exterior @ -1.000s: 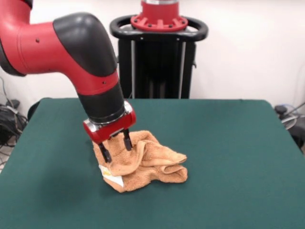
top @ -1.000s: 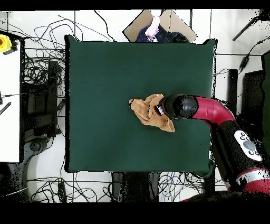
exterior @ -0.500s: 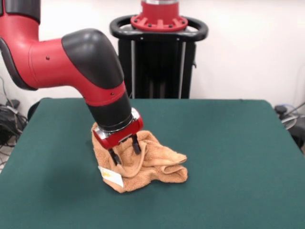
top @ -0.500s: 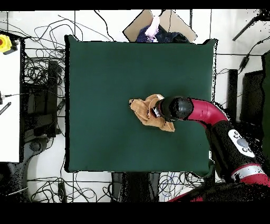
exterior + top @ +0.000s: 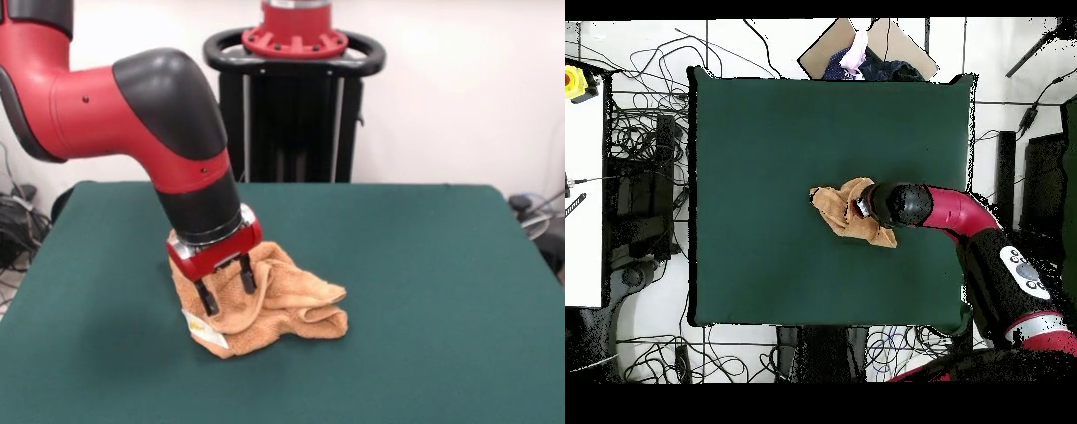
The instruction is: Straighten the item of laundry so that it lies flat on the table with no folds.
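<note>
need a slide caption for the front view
Sawyer gripper, fingers apart, down on a crumpled orange towel on the green table.

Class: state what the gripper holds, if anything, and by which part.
Nothing clearly: the gripper stands open against the towel's raised fold.

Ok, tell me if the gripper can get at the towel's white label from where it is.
Probably yes. The gripper sits on the crumpled towel with its fingers open, and the label lies exposed just below them at the towel's near edge, nothing covering it.
</note>
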`<action>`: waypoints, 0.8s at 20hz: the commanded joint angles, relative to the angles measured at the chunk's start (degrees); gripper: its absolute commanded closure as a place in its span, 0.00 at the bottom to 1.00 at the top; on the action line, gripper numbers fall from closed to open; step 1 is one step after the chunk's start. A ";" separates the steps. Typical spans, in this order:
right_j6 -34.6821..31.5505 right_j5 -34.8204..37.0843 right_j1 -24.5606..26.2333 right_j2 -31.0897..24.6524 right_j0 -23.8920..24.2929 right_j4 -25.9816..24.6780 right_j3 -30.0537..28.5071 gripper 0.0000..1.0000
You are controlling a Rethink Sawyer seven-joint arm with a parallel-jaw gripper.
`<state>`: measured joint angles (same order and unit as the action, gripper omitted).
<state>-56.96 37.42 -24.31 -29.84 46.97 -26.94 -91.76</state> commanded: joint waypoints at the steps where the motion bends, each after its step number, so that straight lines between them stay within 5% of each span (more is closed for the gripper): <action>1: 1.30 -2.14 -1.61 -3.97 0.85 -1.59 -3.62 0.00; 7: 1.39 0.40 -5.27 -4.35 1.63 -0.28 -5.87 0.00; 16: 0.78 0.35 -3.88 -4.13 1.55 0.07 -4.52 0.00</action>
<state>-56.96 37.38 -29.00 -29.88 48.96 -26.94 -94.92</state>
